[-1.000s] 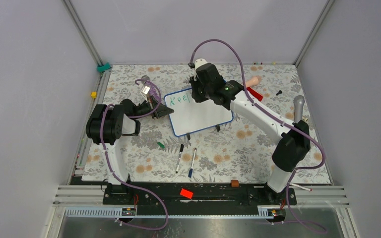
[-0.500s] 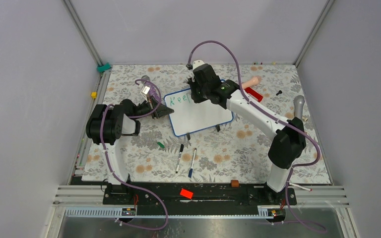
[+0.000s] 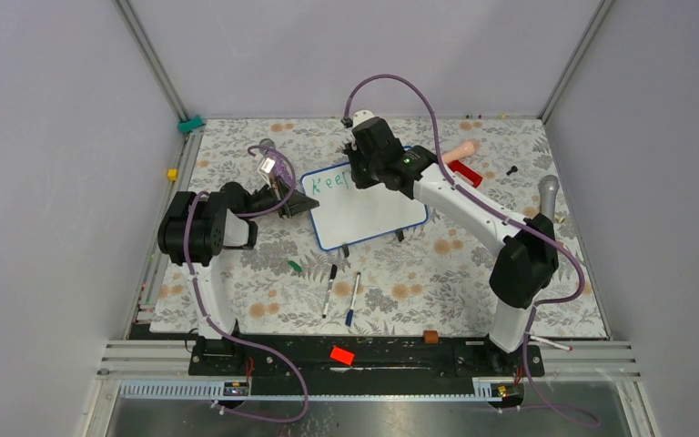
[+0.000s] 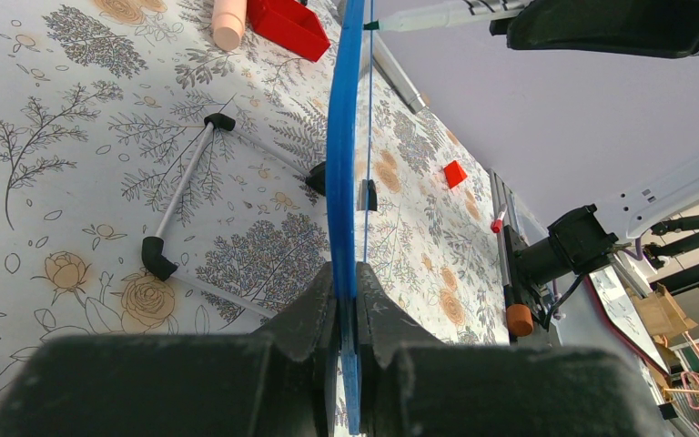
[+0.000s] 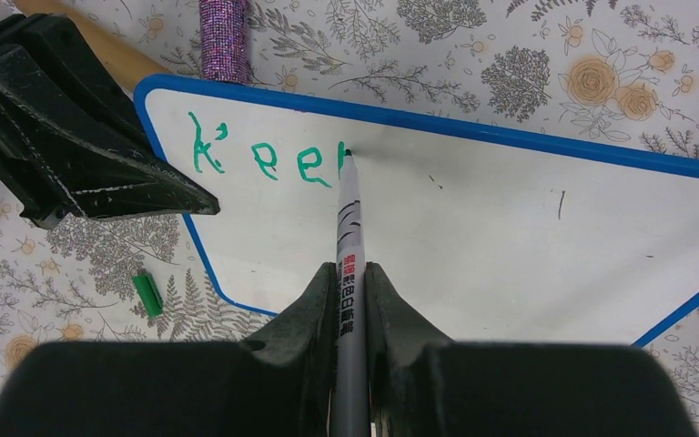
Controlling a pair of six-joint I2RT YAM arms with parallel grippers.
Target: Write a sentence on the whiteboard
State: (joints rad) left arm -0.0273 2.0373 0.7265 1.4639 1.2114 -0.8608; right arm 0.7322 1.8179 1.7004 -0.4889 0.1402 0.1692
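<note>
The whiteboard (image 3: pixel 369 208) stands tilted mid-table, blue-rimmed, on two black feet. My left gripper (image 3: pixel 302 204) is shut on its left rim; the left wrist view shows the blue rim (image 4: pixel 344 155) edge-on between the jaws. My right gripper (image 3: pixel 357 175) is shut on a grey marker (image 5: pixel 349 237), whose tip touches the board (image 5: pixel 510 237) after the green letters "Kee" (image 5: pixel 259 157) and the first stroke of another letter. Only this start of the sentence (image 3: pixel 331 181) shows.
A green marker cap (image 3: pixel 295 266) and two spare markers (image 3: pixel 329 289) (image 3: pixel 353 298) lie in front of the board. A red block (image 3: pixel 467 172) and a beige handle (image 3: pixel 461 150) lie behind it, a glittery purple handle (image 5: pixel 222 38) at its left corner.
My right gripper has moved slightly left and down with the marker, and the writing has grown by a stroke. The left arm has not moved.
</note>
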